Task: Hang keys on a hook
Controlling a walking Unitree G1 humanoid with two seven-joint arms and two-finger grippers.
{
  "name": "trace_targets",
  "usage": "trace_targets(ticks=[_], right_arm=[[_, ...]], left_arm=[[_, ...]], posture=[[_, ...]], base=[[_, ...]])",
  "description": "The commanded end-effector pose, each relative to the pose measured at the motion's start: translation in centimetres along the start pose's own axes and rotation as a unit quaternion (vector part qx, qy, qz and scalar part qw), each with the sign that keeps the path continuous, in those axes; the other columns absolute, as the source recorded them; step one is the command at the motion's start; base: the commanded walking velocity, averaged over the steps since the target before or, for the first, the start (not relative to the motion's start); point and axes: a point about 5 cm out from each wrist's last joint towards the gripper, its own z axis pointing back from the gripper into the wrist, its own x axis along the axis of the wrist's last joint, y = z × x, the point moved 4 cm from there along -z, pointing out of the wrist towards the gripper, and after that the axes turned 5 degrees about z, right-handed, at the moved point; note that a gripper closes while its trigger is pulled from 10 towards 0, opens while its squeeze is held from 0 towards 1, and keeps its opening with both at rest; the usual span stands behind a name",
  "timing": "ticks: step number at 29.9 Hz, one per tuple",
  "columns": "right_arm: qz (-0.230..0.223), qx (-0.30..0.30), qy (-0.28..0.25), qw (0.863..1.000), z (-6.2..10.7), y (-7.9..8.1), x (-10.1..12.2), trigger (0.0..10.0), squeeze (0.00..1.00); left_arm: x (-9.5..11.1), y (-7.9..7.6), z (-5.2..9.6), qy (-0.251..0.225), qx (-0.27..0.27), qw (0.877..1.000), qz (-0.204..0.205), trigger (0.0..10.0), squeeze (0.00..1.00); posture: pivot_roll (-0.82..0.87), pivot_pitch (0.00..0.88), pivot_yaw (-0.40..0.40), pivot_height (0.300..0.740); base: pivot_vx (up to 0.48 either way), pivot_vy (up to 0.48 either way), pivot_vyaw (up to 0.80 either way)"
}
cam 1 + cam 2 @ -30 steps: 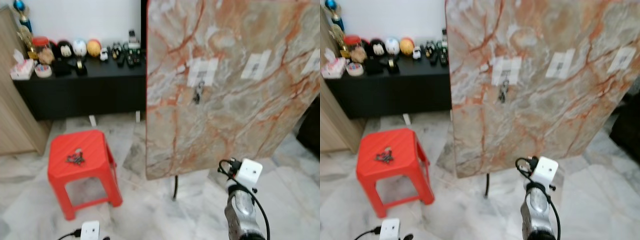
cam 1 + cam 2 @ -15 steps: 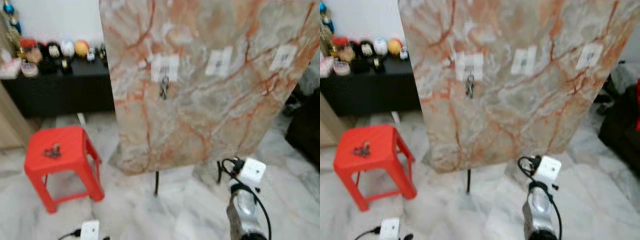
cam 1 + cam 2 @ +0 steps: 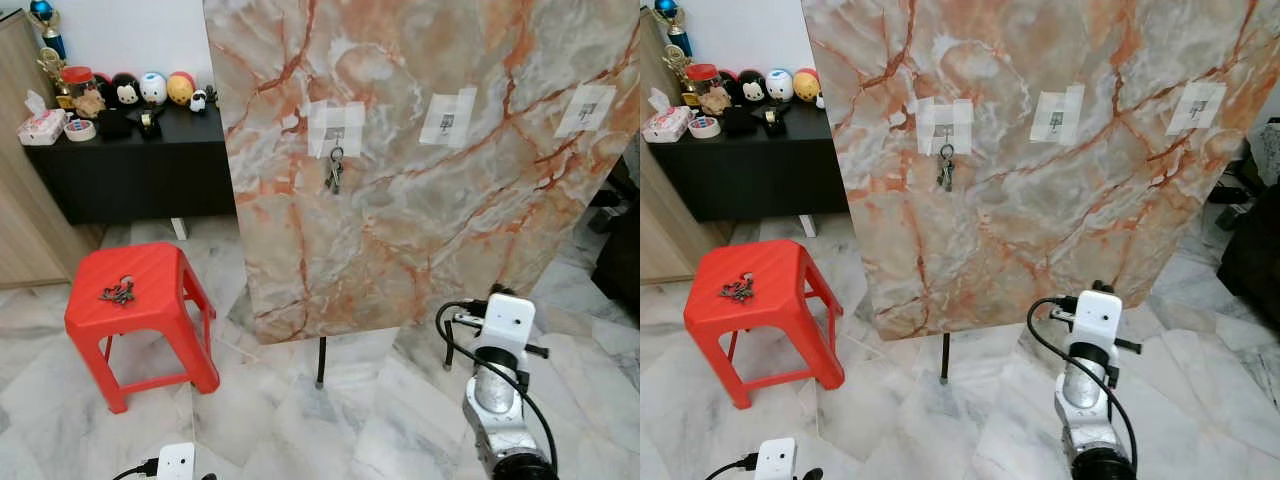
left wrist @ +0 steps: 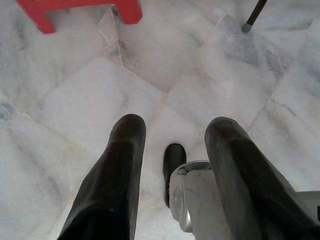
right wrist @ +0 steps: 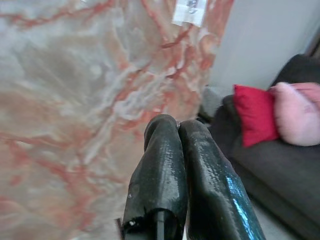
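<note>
Keys [image 3: 334,172]: one bunch, hanging from the leftmost hook [image 3: 336,134] on the marble-pattern board [image 3: 420,200], under a white tape patch.

Further hooks on the board: a middle one [image 3: 447,122] and a right one [image 3: 585,110], each taped and bare.

Second bunch of keys [image 3: 118,292]: lying on the seat of the red stool [image 3: 140,325], which stands on the marble floor [image 3: 300,420] left of the board and apart from it.

Black sideboard [image 3: 130,165]: behind the stool, left of the board, carrying small figurines, a tissue box and tape rolls.

Right gripper [image 5: 175,137]: raised before the board's lower right part, fingers pressed together, holding nothing; dark sofa with red cushion [image 5: 255,117] beside the board's edge.

Left gripper [image 4: 175,132]: hanging low over the floor near a stool foot, fingers spread apart, holding nothing.
</note>
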Motion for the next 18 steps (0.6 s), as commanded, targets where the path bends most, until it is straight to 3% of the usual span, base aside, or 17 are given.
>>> trace_targets(ticks=[1,6,15,16,18], right_arm=[[0.026,-0.007,-0.006,1.000,0.0,-0.3,0.0,10.0,0.00],[0.065,-0.033,-0.038,0.997,0.1,-0.8,0.8,10.0,0.00],[0.072,-0.031,-0.063,0.995,0.3,-0.4,1.6,10.0,0.00],[0.071,-0.032,-0.062,0.995,0.3,-0.4,1.5,10.0,0.00],[0.025,-0.025,-0.026,0.999,0.5,-0.3,0.6,10.0,0.00]], left_arm=[[0.2,-0.3,0.0,-0.006,-0.004,1.000,-0.002,10.0,0.00],[0.3,-0.4,-0.1,-0.009,-0.007,1.000,-0.002,10.0,0.00],[0.3,-0.4,0.0,-0.009,-0.008,1.000,0.000,10.0,0.00],[0.3,-0.4,0.0,-0.009,-0.009,1.000,0.000,10.0,0.00],[0.2,-0.4,0.0,-0.007,-0.010,1.000,0.000,10.0,0.00]], posture=[[0.04,0.000,-0.085,0.740],[0.04,0.000,-0.084,0.740],[0.04,0.000,-0.083,0.740],[0.04,0.000,-0.082,0.740],[0.03,0.000,-0.080,0.740]], base=[[0.000,0.000,0.00],[0.000,0.000,0.00],[0.000,0.000,0.00],[0.000,0.000,0.00],[0.000,0.000,0.00]])
